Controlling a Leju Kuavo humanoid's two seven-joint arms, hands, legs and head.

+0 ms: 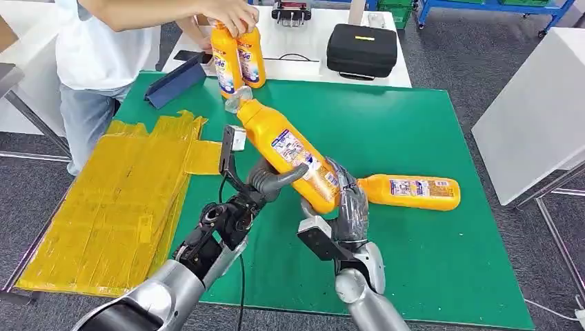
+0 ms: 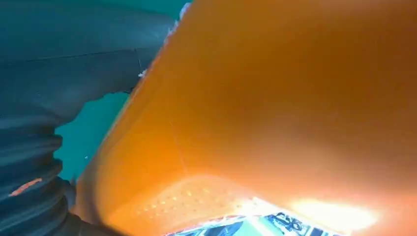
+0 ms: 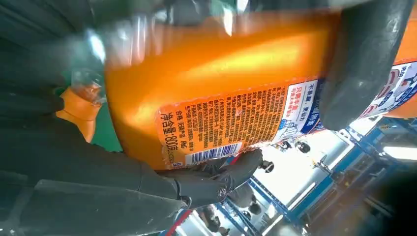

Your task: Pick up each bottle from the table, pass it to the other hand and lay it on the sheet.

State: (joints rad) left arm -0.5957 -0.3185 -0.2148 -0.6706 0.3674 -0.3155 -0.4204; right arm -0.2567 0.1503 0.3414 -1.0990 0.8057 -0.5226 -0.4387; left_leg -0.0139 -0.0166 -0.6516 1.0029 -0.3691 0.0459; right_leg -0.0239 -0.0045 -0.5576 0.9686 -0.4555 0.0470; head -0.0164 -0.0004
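Above green table (image 1: 414,138), tilted bottle (image 1: 290,153) gripped by left hand (image 1: 272,178), right hand (image 1: 350,207)

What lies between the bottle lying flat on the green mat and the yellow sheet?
In the head view, between the lying bottle and the yellow sheet: both hands, left hand and right hand, holding the raised bottle.

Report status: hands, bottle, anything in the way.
Both hands on the raised bottle: right hand at its base, left hand alongside. Second bottle lies on the green mat. Person's hand holds two bottles at far edge.
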